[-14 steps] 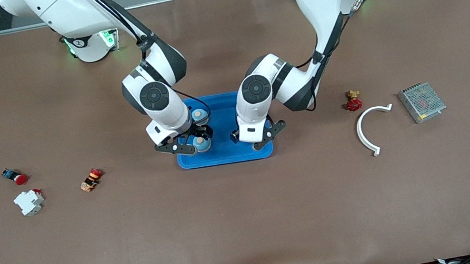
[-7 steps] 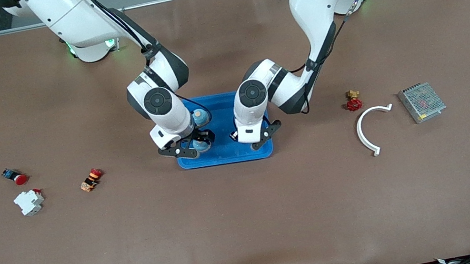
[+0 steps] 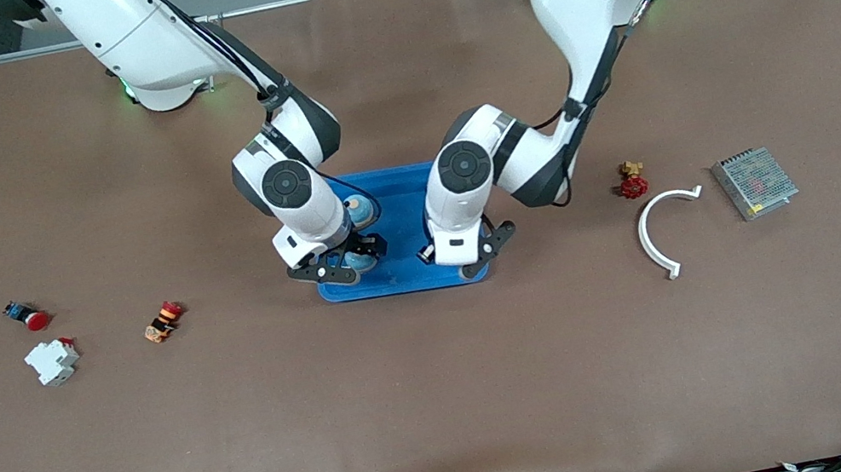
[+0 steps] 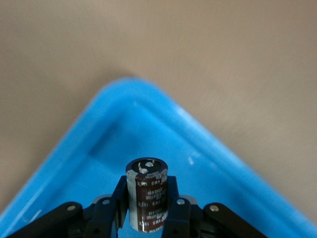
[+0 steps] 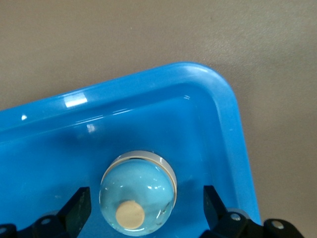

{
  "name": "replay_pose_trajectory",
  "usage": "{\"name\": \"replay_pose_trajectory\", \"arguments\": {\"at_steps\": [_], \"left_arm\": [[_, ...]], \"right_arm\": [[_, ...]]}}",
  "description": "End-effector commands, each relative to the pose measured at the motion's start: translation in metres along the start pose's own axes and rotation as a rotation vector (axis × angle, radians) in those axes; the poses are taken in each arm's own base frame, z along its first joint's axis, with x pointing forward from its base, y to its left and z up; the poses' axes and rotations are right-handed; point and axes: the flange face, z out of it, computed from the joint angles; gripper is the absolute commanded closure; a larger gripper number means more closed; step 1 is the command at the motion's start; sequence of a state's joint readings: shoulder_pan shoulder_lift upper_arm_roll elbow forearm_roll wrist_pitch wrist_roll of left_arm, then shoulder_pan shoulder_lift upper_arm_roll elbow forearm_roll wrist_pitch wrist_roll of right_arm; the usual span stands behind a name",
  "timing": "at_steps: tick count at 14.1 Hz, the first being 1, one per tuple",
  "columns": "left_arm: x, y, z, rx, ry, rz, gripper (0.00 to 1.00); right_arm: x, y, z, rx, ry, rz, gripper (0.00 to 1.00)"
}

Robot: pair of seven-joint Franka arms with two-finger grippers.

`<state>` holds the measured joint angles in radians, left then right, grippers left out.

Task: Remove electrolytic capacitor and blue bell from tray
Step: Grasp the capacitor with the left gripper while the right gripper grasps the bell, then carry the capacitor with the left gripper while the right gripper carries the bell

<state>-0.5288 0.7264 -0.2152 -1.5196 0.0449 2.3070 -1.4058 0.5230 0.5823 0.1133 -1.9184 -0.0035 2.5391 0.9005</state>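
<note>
A blue tray (image 3: 406, 275) lies mid-table. My right gripper (image 3: 343, 260) is low in the tray, open, with its fingers either side of a light blue bell (image 3: 362, 260) that sits on the tray floor. In the right wrist view the bell (image 5: 137, 196), domed with a tan button, rests near the tray's corner (image 5: 225, 104) between the spread fingers (image 5: 78, 207) of my right gripper (image 5: 144, 198). My left gripper (image 3: 467, 255) is over the tray's corner toward the left arm. In the left wrist view it (image 4: 147, 189) is shut on a dark brown capacitor (image 4: 147, 198) above the tray (image 4: 148, 129).
A second light blue bell (image 3: 358, 211) sits in the tray, farther from the front camera. A red valve (image 3: 632, 181), white curved piece (image 3: 662, 232) and grey power supply (image 3: 755, 182) lie toward the left arm's end. A red button (image 3: 28, 316), white breaker (image 3: 52, 361) and orange part (image 3: 163, 320) lie toward the right arm's end.
My left gripper has shifted with the capacitor toward the tray's corner nearest the front camera. My right gripper has come down around the bell.
</note>
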Motion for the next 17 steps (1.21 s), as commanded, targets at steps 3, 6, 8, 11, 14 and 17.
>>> {"name": "replay_pose_trajectory", "arguments": {"at_steps": [3, 6, 8, 11, 14, 17], "left_arm": [[0.066, -0.035, -0.089, 0.014, 0.038, -0.060, 1.00], [0.093, -0.077, -0.081, 0.076, 0.049, -0.082, 1.00], [0.133, -0.110, -0.066, 0.125, 0.069, -0.099, 1.00], [0.174, -0.139, -0.034, 0.175, 0.068, -0.145, 1.00], [0.200, -0.167, -0.004, 0.229, 0.081, -0.148, 1.00], [0.220, -0.185, 0.017, 0.231, 0.068, -0.191, 1.00]], "right_arm": [[0.001, -0.008, 0.002, -0.002, 0.019, 0.006, 0.00], [0.000, -0.009, 0.004, -0.003, 0.017, 0.003, 0.00], [-0.001, -0.010, 0.006, -0.004, 0.016, 0.002, 0.00], [0.000, -0.011, 0.011, 0.007, 0.026, -0.002, 0.00], [-0.003, -0.013, 0.015, 0.008, 0.027, -0.010, 0.12], [-0.003, -0.014, 0.015, 0.010, 0.028, -0.011, 0.65]]}}
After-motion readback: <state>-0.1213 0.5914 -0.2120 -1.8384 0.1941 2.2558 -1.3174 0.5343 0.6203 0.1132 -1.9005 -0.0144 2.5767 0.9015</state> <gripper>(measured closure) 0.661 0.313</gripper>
